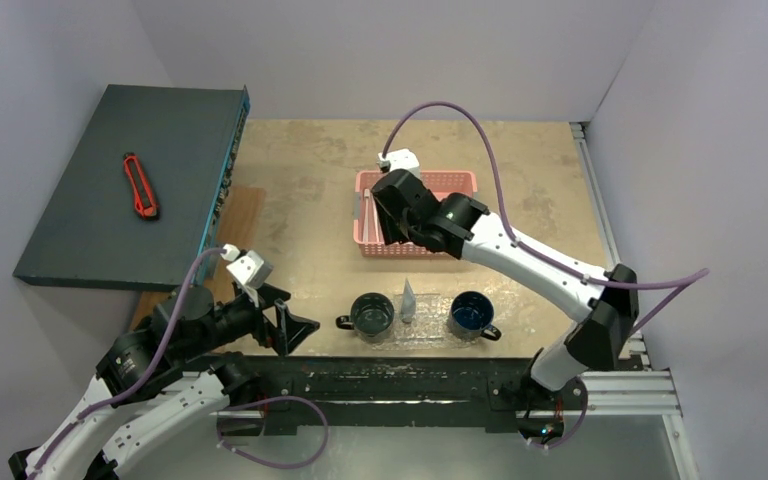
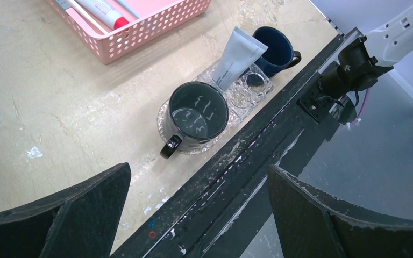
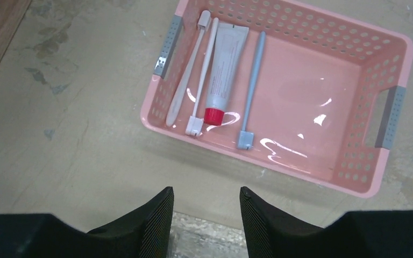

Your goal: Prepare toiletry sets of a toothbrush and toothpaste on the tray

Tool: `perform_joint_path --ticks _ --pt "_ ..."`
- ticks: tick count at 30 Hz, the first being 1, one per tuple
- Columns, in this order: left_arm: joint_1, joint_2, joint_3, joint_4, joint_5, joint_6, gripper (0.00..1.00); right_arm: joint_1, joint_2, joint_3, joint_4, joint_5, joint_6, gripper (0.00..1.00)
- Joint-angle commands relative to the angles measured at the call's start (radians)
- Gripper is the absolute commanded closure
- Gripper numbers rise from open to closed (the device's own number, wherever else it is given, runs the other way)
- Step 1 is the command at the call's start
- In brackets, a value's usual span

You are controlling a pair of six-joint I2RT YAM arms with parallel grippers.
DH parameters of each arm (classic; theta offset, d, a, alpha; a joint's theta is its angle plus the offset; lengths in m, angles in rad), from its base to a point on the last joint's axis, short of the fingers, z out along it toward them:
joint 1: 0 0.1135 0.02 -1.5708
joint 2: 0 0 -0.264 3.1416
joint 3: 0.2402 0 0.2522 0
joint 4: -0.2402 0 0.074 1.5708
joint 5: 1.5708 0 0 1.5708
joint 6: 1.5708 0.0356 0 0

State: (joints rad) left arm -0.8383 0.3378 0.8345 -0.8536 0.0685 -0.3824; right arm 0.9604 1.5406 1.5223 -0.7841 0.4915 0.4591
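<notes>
The clear bumpy tray (image 1: 425,330) lies near the front edge with a dark green mug (image 1: 372,314) on its left end and a blue mug (image 1: 471,313) on its right. A silvery tube (image 1: 408,298) stands between them; its cap is hidden. In the left wrist view I see the green mug (image 2: 198,115), the tube (image 2: 236,56), the blue mug (image 2: 273,49) and the tray (image 2: 247,88). My left gripper (image 1: 295,328) (image 2: 199,177) is open and empty, left of the tray. My right gripper (image 1: 392,228) (image 3: 206,196) is open and empty, above the basket's near edge.
The pink basket (image 3: 322,80) (image 1: 450,182) holds a red-capped tube (image 3: 225,72), a pale-blue toothbrush (image 3: 251,88) and two whitish toothbrushes (image 3: 185,75). A dark box (image 1: 130,185) with a red utility knife (image 1: 140,186) stands at the left. A black rail (image 2: 258,156) runs along the front edge.
</notes>
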Motion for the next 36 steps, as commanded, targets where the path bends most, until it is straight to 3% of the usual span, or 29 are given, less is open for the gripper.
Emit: perform_joint_path --ticks 1,17,36 --pt "-0.002 0.003 -0.011 0.030 0.020 0.000 0.03 -0.063 0.057 0.053 0.091 -0.106 -0.062 0.49" --pt "-0.002 0.006 -0.010 0.023 0.022 0.020 0.03 -0.251 0.393 0.208 0.150 -0.305 -0.099 0.43" --pt "0.001 0.002 -0.005 0.014 0.014 0.029 0.02 -0.312 0.648 0.322 0.147 -0.320 -0.079 0.44"
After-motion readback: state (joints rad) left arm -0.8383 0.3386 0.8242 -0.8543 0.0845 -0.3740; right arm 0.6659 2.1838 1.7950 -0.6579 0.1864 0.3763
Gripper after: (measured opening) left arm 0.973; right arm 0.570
